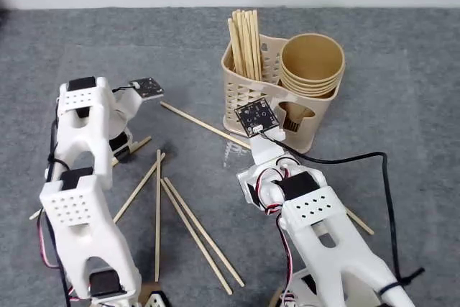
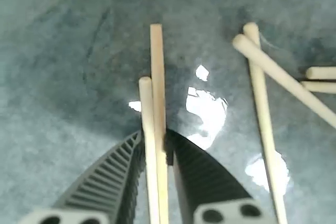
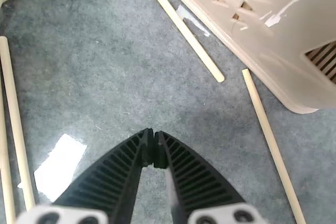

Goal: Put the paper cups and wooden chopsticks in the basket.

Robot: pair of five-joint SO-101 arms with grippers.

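Left claw: the left claw (image 2: 155, 139) was closed on two held sticks (image 2: 157, 72), which lay side by side between the jaws with their ends poking out past the tips, low over the mat (image 1: 388, 127).
Right claw: the right claw (image 3: 153, 149) was pinched shut on nothing, hanging over bare mat just beside the basket (image 3: 252, 40).
Basket: the basket (image 1: 244, 95) stood at the far middle of the mat. One compartment held stowed sticks (image 1: 246, 37) standing upright, the other a nested stack of cups (image 1: 313, 62).
Cups: I counted none outside the basket, so I judged that part of the task done.
Loose sticks: several loose sticks (image 1: 157, 221) lay flat and crossed between the two arms. One more lay slantwise towards the basket's foot (image 1: 205, 126), and another by the right arm.
Handling: I judged the sticks light, stiff, smooth and round, so apt to roll or to swivel in a narrow grip.
Hold: I reckoned a grip near the middle of the length would balance best. An end grip would let the free end droop and catch the basket rim.
Risk: with two sticks in one pinch, I thought one might slip free when tilted upright.
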